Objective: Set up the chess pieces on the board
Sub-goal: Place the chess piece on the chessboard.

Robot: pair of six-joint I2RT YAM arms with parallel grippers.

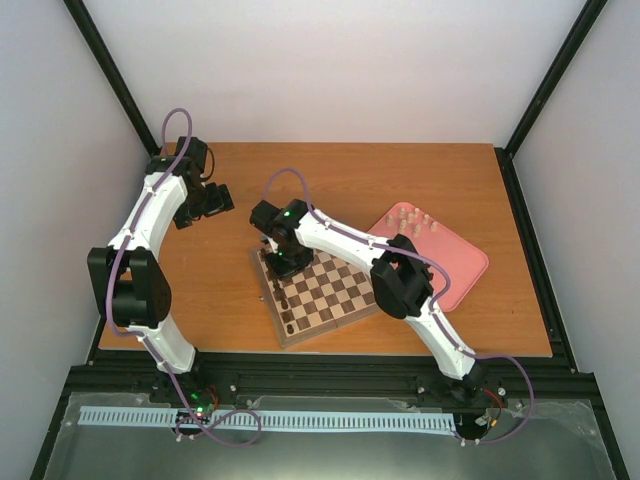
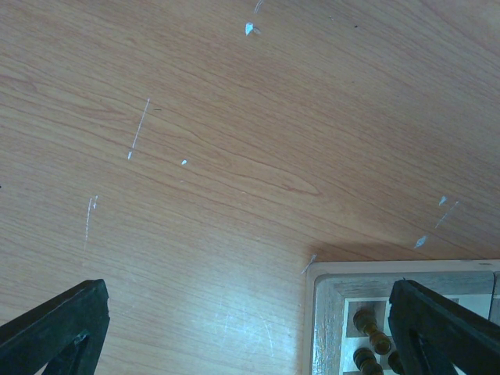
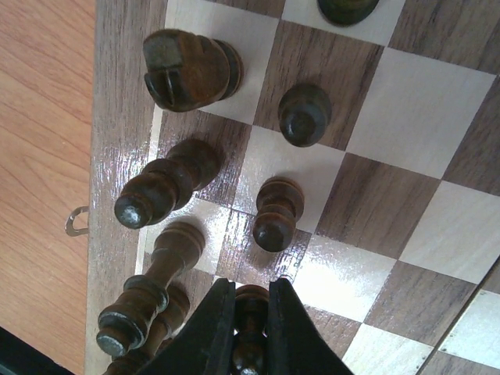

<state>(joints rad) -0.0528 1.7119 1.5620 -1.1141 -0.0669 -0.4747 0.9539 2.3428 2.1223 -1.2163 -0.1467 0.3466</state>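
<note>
The surface looks like wood-grain laminate, fairly matt, with pale scratches and nicks all over it. The board looks like real wood under a glossy varnish, and there's glare on the squares. The dark chess pieces are turned wood stained brown, semi-gloss and a bit worn on top. There's a tiny metal hook on the board's edge. The right gripper is matt black plastic. The pink tray looks like smooth plastic.

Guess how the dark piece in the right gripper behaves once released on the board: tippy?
Probably tippy: the dark piece in the right gripper looks slim. Likely stiff and light, seemingly turned wood. The glossy board may let it slide into the neighbouring pawn close by.
</note>
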